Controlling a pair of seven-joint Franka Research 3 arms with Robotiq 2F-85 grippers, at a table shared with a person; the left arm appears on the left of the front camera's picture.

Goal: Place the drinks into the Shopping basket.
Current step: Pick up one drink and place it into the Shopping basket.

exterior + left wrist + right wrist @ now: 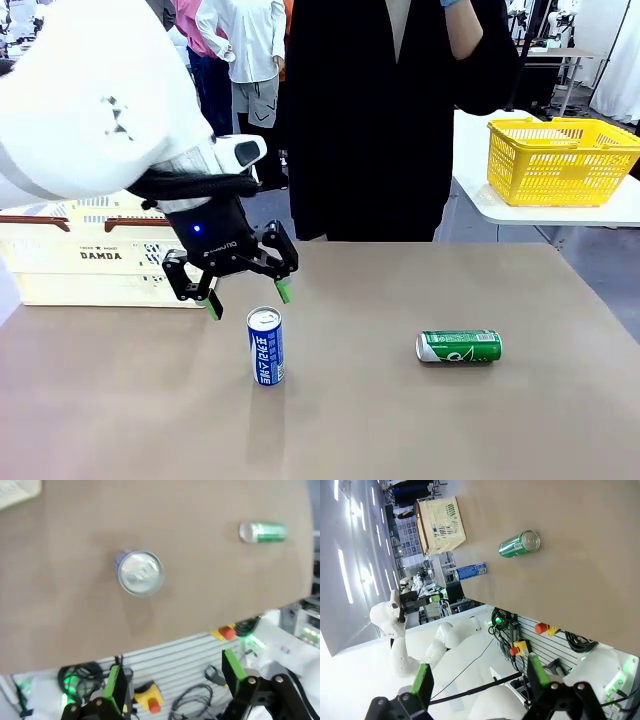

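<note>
A blue can stands upright on the brown table, its silver top seen from above in the left wrist view. A green can lies on its side to the right; it is also the green can and the green can in the wrist views. My left gripper hangs open just above and behind the blue can, holding nothing. The cream Shopping basket marked DAMDA sits at the table's left, partly hidden by my left arm. My right gripper is open and empty, off the table's near edge.
A yellow mesh basket stands on a white side table at the back right. A person in black stands at the far side of the table. Cables and red stop buttons lie below the table's near edge.
</note>
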